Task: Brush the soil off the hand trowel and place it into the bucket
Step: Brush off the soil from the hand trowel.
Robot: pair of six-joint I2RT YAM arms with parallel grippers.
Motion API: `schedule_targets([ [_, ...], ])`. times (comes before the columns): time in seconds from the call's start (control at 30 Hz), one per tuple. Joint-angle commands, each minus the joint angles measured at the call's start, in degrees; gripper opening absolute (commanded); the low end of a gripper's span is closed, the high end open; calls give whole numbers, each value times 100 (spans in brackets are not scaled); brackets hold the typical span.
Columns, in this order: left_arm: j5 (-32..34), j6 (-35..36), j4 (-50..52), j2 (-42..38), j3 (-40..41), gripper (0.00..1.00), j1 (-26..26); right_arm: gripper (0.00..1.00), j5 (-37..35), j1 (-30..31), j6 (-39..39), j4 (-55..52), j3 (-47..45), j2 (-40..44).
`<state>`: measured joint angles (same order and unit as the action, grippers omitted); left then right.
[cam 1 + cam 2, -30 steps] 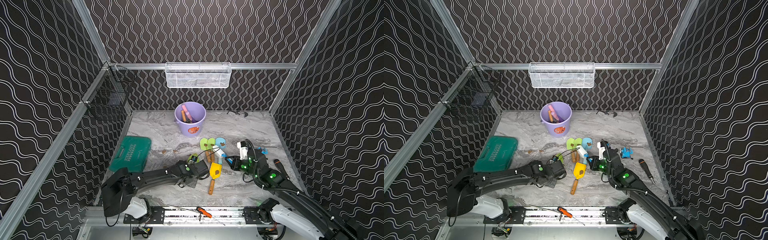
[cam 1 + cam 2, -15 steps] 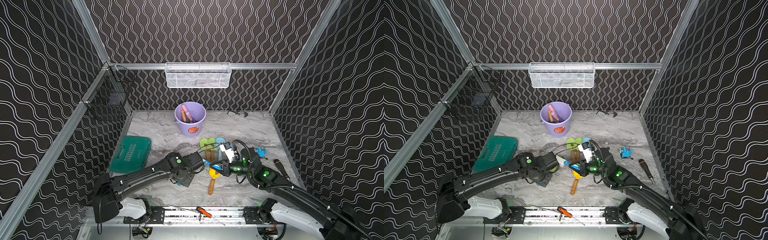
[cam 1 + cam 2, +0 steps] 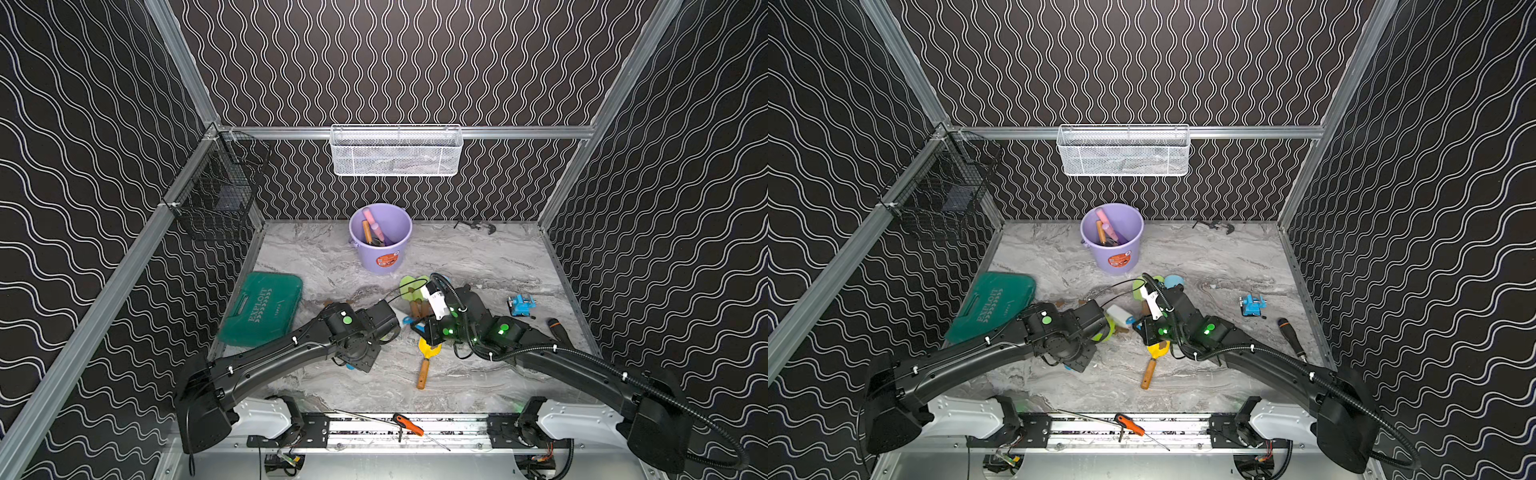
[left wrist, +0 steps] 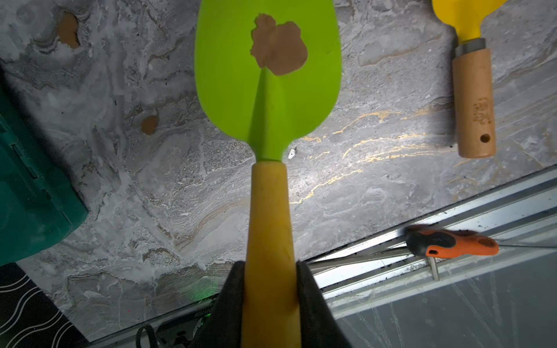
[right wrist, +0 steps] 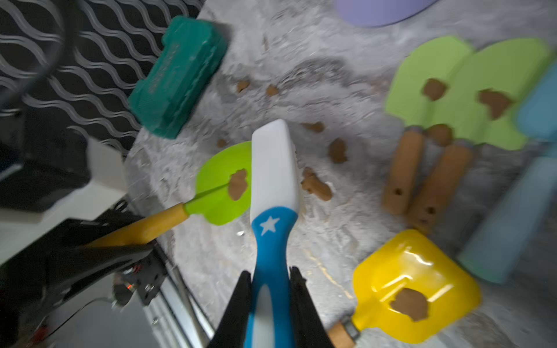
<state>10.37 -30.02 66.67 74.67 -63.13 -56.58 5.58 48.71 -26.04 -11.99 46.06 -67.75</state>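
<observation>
Reading labels first: the green case beside your left arm says EXPLOIT. The bucket wears an orange sticker too small to read, and the brush handle shows a white star. Your left pincer is clenched on the trowel by its wooden handle. The green blade juts ahead of it, with soil stuck on top. Your right pincer is clamped on the brush, whose white head lies over the blade's edge, just beside that soil. The bucket stands well beyond both pincers. The counter is grey marble with gold veins, and the walls are black with white waves. A second ago your left arm lay nearer the yellow trowel, and the brush was apart from the blade.
</observation>
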Motion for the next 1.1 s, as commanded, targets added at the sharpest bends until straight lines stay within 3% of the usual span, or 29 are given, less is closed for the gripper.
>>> schedule_targets([
  [0.0, 109, 99, -65, -7, 105, 0, 137, 0, -23, 32, 161, 151, 7, 283],
  [0.33, -17, 321, -260, -14, 140, 0, 437, 0, 1916, 174, 41, 1033, -307, -336],
  [0.4, -40, 339, -276, -40, 150, 0, 452, 0, 1697, 174, 64, 976, -292, -540],
  [0.53, -95, 348, -293, -76, 222, 0, 507, 0, 81, 170, 153, 480, 54, -760],
  [0.6, -85, 338, -296, -92, 234, 0, 516, 0, -179, 174, 196, 583, 127, -590],
  [0.87, -87, 330, -256, -110, 239, 0, 551, 0, 283, 388, 290, 971, 115, 15],
  [1.07, -74, 278, -261, -168, 223, 0, 560, 0, 953, 464, 123, 1223, -89, -428],
])
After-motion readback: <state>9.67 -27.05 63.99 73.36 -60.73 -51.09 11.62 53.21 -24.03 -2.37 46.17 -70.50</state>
